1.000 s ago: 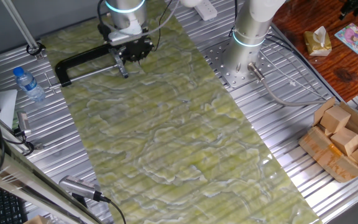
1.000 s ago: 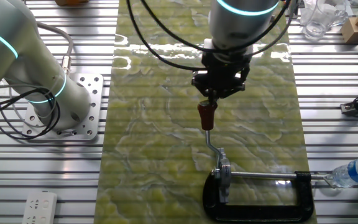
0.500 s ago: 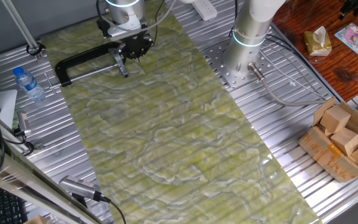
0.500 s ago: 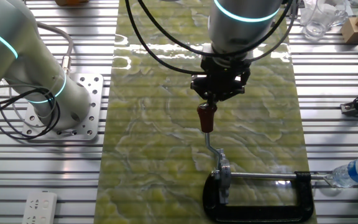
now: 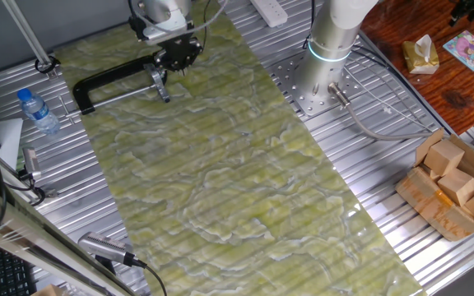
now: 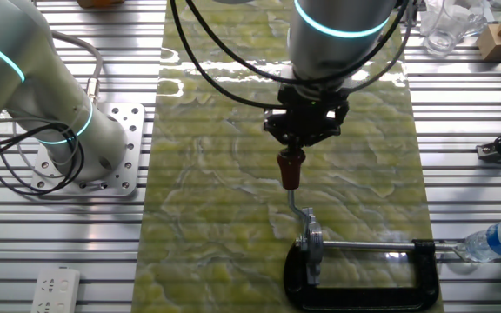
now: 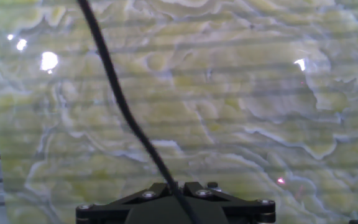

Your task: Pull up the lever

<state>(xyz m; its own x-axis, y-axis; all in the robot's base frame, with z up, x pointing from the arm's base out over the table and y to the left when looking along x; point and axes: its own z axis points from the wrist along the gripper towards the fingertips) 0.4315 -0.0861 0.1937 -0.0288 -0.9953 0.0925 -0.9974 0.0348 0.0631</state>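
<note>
The lever point(image 6: 290, 170) is a thin metal stick with a red-brown tip. It rises from the hub of a black C-clamp point(image 6: 364, 294) lying on the green marbled mat point(image 6: 224, 200). My gripper point(image 6: 297, 149) is shut on the top of the red-brown tip. In one fixed view the gripper point(image 5: 174, 66) hangs over the clamp's hub point(image 5: 162, 86) and hides the lever. In the hand view the fingers point(image 7: 194, 188) stand close together at the bottom edge. A black cable point(image 7: 117, 93) crosses in front and the lever does not show.
A long silver rod point(image 6: 364, 247) runs from the hub to the clamp's far end. A water bottle point(image 6: 494, 239) lies beside the clamp. A second arm's base point(image 6: 76, 143) stands left of the mat. A box of wooden blocks point(image 5: 455, 185) sits at the right.
My gripper has risen with the lever's tip in it. The lever stands a little steeper than before. The clamp has not moved.
</note>
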